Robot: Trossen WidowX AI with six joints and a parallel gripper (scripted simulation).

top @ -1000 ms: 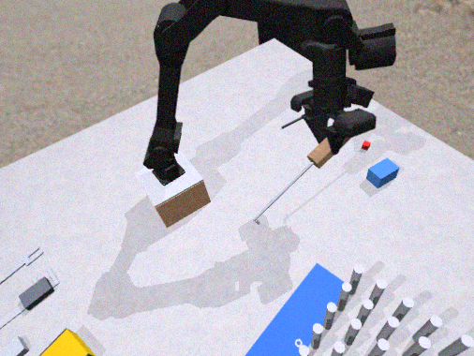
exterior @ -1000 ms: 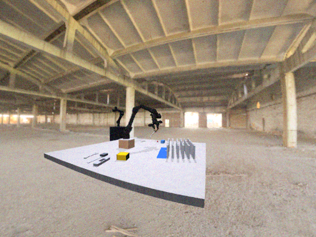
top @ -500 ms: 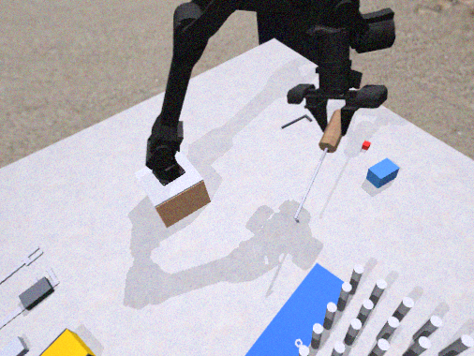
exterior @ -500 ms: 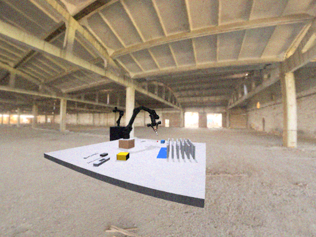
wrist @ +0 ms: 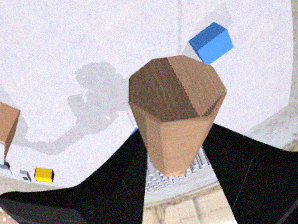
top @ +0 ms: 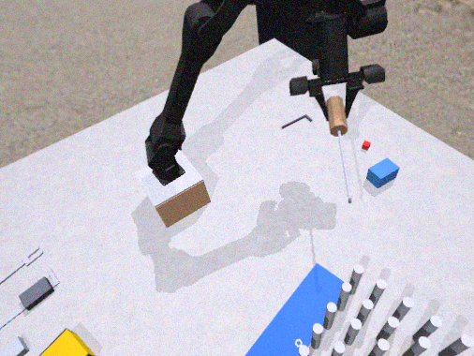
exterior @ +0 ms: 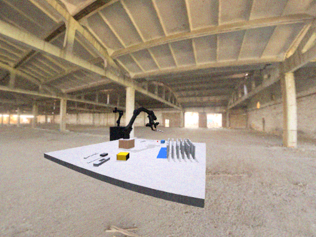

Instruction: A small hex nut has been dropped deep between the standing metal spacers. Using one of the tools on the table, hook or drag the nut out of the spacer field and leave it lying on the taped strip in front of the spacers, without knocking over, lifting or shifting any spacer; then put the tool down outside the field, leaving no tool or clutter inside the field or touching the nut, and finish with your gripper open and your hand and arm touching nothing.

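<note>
While the end effector point(top: 337, 116) point(exterior: 154, 128) point(wrist: 170, 128) is clamping the tool point(top: 337, 121) point(exterior: 158, 130) point(wrist: 177, 95) by its handle, the nut point(top: 296, 342) is lying around six o'clock from it in the top view, on the strip point(top: 290, 318) point(exterior: 162, 153).
</note>
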